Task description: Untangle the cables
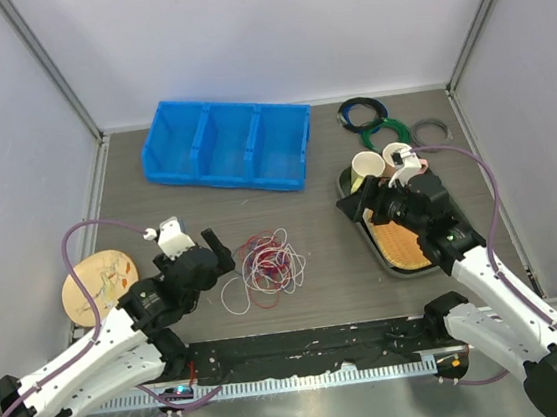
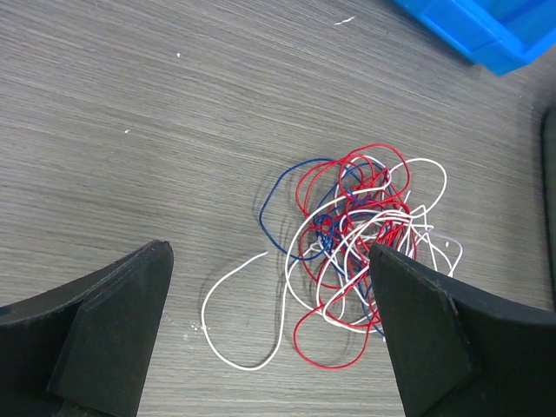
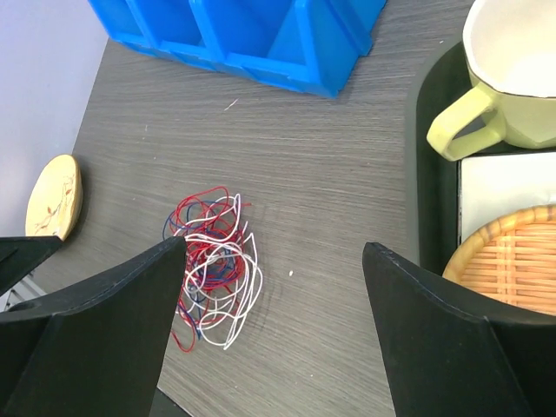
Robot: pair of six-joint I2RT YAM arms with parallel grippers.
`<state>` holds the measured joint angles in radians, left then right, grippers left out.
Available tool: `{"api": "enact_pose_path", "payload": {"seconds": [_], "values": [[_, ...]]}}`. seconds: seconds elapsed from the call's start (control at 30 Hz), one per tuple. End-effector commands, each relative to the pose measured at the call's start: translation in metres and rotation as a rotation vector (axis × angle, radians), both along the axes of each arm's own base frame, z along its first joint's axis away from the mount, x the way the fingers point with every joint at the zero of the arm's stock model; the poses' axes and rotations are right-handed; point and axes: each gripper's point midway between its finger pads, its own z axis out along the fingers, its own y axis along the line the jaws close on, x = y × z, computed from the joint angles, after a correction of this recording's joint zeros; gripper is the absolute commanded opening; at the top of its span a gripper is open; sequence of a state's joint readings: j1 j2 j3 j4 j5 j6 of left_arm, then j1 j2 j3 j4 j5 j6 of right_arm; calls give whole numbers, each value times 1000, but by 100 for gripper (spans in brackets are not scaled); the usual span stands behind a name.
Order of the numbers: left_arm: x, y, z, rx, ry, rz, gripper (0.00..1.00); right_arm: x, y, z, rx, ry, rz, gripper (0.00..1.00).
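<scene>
1. The left claw (image 2: 265, 261) is held wide open above the table (image 1: 321, 224), and nothing is gripped by it.
2. The right claw (image 3: 274, 252) is also spread wide, with nothing between its fingers.
3. The cables (image 2: 356, 252) are left as one tangled heap on the table, just ahead of the left claw. In its wrist view the heap's near edge is overlapped by the right-hand finger. Three colours are counted: white, red and dark blue. One white loop trails out into the gap between the fingers.
4. From the right claw the heap is seen well apart, off to its left and lower in that wrist view.
5. One blue bin (image 1: 226, 144) is set beyond the left claw, past the heap. Three compartments are counted in it.
6. One black tray (image 1: 361, 229) lies directly under the right claw. On it one yellow-green mug (image 3: 504, 87) and one woven basket dish (image 3: 512, 261) are held, with a white flat piece (image 3: 504, 182) between them.
7. Three coiled rings are counted beyond the right claw: one blue-and-black ring (image 1: 363, 111), one green ring (image 1: 388, 136) and one grey ring (image 1: 432, 131).
8. One wooden disc (image 1: 96, 283) is placed to the left of the left claw.
</scene>
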<state>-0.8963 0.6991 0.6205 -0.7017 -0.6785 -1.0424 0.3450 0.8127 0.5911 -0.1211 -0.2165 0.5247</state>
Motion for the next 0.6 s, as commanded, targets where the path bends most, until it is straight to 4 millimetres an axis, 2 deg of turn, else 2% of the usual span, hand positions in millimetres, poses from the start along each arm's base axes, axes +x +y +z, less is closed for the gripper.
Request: {"api": "enact_pose_path", "payload": {"seconds": [0.0, 0.07, 0.1, 0.13, 0.17, 0.2, 0.23, 0.27, 0.33, 0.37, 0.43, 0.47, 0.5, 0.53, 0.57], "values": [[3, -1, 3, -26, -16, 19, 100, 9, -4, 19, -17, -67, -21, 88], [2, -5, 0, -33, -7, 5, 100, 4, 5, 25, 12, -103, 32, 88], [2, -6, -2, -34, -2, -2, 100, 0, 17, 40, 56, -171, 104, 88], [1, -9, -3, -39, 4, -20, 100, -5, 22, 36, 72, -182, 145, 88], [-1, -13, -5, -53, 17, -42, 100, -6, 26, 46, 101, -225, 164, 88], [-3, -15, -7, -59, 28, -55, 100, -12, 32, 48, 127, -232, 206, 88], [-3, -17, -8, -70, 31, -64, 100, -15, 34, 44, 144, -230, 222, 88], [-3, -17, -11, -83, 26, -65, 100, -15, 38, 53, 174, -273, 242, 88], [-5, -20, -21, -116, 45, -84, 100, -20, 47, 49, 206, -251, 299, 88], [-1, -21, -18, -154, 34, -79, 100, -22, 50, 49, 212, -256, 327, 88], [-6, -32, -27, -206, 76, -146, 100, -21, 59, 45, 196, -247, 365, 88], [1, -31, -25, -234, 66, -137, 100, -29, 70, 38, 173, -221, 401, 88], [-2, -38, -31, -254, 101, -174, 100, -35, 80, 33, 140, -215, 427, 88], [-1, -38, -38, -260, 122, -176, 100, -31, 88, 29, 71, -232, 436, 88], [5, -38, -38, -279, 117, -169, 100, -25, 90, 15, -1, -198, 382, 88]]}}
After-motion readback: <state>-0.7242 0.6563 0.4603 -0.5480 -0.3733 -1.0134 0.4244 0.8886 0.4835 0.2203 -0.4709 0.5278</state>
